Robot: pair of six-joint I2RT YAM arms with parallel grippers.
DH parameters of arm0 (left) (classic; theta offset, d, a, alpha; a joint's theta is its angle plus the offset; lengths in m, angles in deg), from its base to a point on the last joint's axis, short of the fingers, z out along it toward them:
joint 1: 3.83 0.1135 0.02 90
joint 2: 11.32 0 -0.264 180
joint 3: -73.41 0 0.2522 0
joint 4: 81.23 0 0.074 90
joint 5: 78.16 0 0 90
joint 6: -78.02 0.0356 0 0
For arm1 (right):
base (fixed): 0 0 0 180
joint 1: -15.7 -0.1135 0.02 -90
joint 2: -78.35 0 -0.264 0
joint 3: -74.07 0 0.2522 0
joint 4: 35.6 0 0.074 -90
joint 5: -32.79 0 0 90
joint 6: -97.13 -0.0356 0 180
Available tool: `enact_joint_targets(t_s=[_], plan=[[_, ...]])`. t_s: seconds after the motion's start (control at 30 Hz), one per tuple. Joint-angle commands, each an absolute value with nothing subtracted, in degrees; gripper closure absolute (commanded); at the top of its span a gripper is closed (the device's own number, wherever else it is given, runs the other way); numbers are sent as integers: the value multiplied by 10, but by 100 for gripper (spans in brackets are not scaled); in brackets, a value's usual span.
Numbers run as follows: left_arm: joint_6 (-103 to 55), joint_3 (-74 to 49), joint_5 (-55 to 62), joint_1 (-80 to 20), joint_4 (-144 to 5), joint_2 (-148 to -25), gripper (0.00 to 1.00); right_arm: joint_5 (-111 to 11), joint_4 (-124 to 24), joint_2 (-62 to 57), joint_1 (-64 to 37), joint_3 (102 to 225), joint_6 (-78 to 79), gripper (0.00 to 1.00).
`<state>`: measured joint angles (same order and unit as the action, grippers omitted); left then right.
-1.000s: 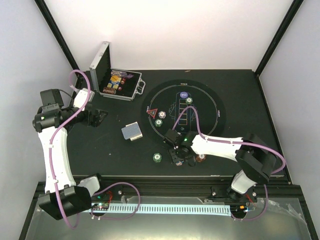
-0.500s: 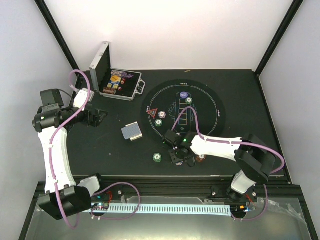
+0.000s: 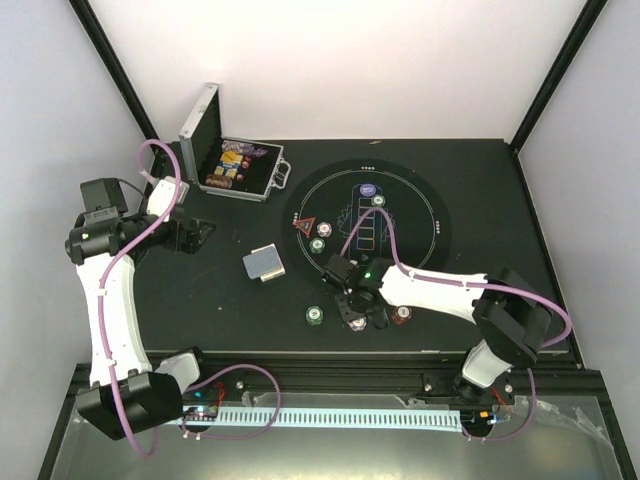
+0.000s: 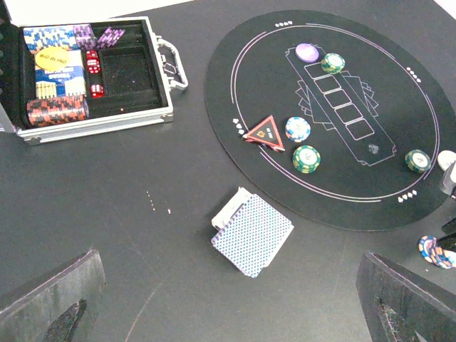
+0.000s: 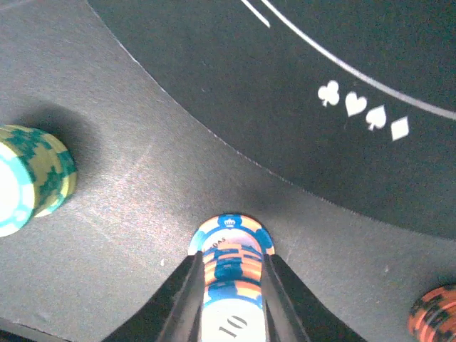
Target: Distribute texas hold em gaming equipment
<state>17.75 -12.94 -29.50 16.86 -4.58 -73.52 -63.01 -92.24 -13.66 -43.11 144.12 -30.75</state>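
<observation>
My right gripper (image 5: 231, 285) is shut on a small stack of blue-and-orange poker chips (image 5: 229, 246), held just off the near edge of the round black mat (image 5: 320, 43). In the top view it (image 3: 355, 318) sits between a green chip stack (image 3: 314, 315) and a dark red chip stack (image 3: 402, 313). My left gripper (image 4: 228, 306) is open and empty, hovering near the blue-backed card deck (image 4: 253, 233). On the mat lie a red triangular marker (image 4: 263, 132), a blue-white chip (image 4: 298, 129), green chips (image 4: 306, 158) and a purple button (image 4: 307, 52).
The open silver case (image 4: 167, 68) with more chips, dice and a yellow button stands at the far left, seen also in the top view (image 3: 275, 180). A green chip (image 4: 417, 160) and a white button (image 4: 447, 159) sit at the mat's near side.
My right gripper has shifted slightly left and away from the table's near edge, still holding the chip stack. The left arm has not moved.
</observation>
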Motion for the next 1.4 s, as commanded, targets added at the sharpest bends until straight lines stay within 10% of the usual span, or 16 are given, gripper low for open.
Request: enact_joint_targets(t_s=[0.0,0.13,0.2,0.33,1.37], plan=[[174,-135,-301,174,-53,-728,1,-655,-951,-128,-435,1473,-298,78],[176,-135,-301,175,-51,-727,1,-648,-943,-148,-434,1466,-295,59],[177,-137,-301,175,-49,-726,1,-645,-939,-156,-435,1459,-297,31],[180,-142,-301,175,-47,-726,1,-643,-934,-145,-435,1446,-303,18],[177,-144,-301,176,-48,-731,1,-638,-925,-142,-462,1421,-318,45]])
